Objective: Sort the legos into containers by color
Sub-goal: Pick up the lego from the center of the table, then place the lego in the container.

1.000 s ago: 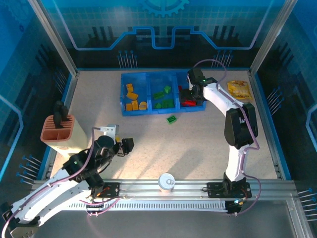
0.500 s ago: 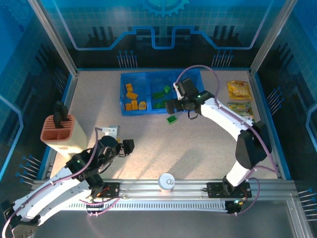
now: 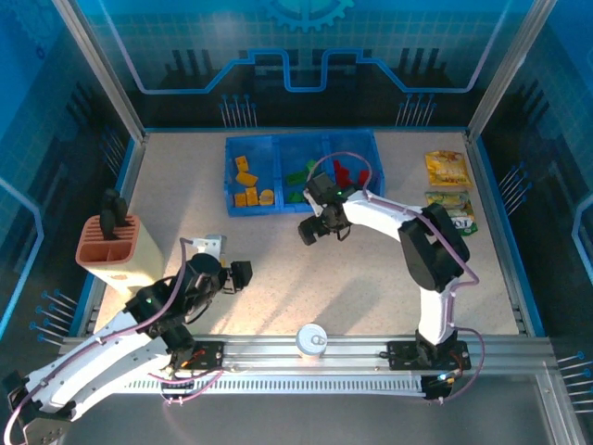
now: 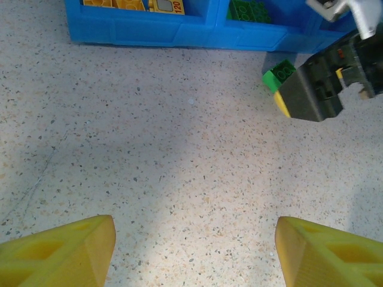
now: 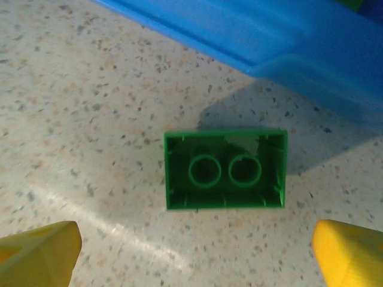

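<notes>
Currently your right gripper (image 5: 194,256) hangs over the table (image 5: 90,119) with its yellow fingers (image 5: 42,254) spread wide and gripping nothing. One green brick (image 5: 225,169) lies on the table between the two fingertips and slightly ahead of them, touching neither. It is upside down: the hollow underside and two round tubes face the camera. Its long axis runs crosswise, from one finger's side to the other, at a slant to the blue tray (image 5: 251,36) wall just beyond it, with a strip of shadowed table between them. From the left wrist view you cannot tell whether the brick touches the right gripper's dark body. Your left gripper (image 4: 194,251) is also spread, with bare table between its tips.
</notes>
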### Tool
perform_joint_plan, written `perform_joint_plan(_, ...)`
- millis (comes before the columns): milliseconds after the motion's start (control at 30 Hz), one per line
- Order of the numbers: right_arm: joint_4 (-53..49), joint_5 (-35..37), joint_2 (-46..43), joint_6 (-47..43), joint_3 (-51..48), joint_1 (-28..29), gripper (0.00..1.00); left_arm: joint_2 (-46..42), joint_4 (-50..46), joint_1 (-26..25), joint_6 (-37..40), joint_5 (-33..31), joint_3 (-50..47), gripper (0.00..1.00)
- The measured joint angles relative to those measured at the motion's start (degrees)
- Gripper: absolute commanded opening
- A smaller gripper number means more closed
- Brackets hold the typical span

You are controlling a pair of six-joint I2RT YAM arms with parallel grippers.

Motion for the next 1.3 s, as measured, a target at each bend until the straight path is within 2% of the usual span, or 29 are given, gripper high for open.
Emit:
perform_joint_plan(133,-0.20,0.20,3.21,0.00,2.45,0.00,1.00,-0.37,-0.02,0.00,-0.02,0.00,-0.02,0.72)
perform_joint_plan(233,-0.85,1.03,4.94,0.00,4.31,0.00,0.95,-0.72,0.00,0.00,-0.02,-0.02,-0.02,0.72)
perform_joint_plan(467,-1.90,1.75,6.60,0.04,6.43,0.00,0.55,-0.74,0.00,0.00,-0.02,-0.02,-0.04,0.72)
perform_joint_plan(600,-2.12,2.27,6.43,0.42,6.43,0.17,0.43,-0.74,0.00,0.00,0.00,0.00,-0.04,0.72)
perform_joint_plan(833,-5.25,2.78,3.26,0.44,9.03,2.19,0.43,-0.74,0.07,0.00,0.00,0.00,-0.07,0.72)
perform_joint_plan(1067,-9.55,4.26,4.79,-0.04,27.17,1.92,0.46,-0.70,0.04,0.00,0.00,0.00,-0.07,0.72)
perform_joint_plan(1133,-10.45,4.61,7.52,-0.17,33.42,1.66,0.53,-0.87,0.00,-0.02,0.00,0.00,-0.07,0.72)
perform_joint_plan(1233,-13.00,5.75,13.09,0.68,41.55,0.96,0.82,-1.88,-0.31,-0.04,0.00,0.00,-0.07,0.72)
perform_joint_plan(1300,-14.88,6.47,16.11,0.81,44.59,0.48,0.91,-2.71,-0.68,-0.07,0.02,-0.02,-0.07,0.72)
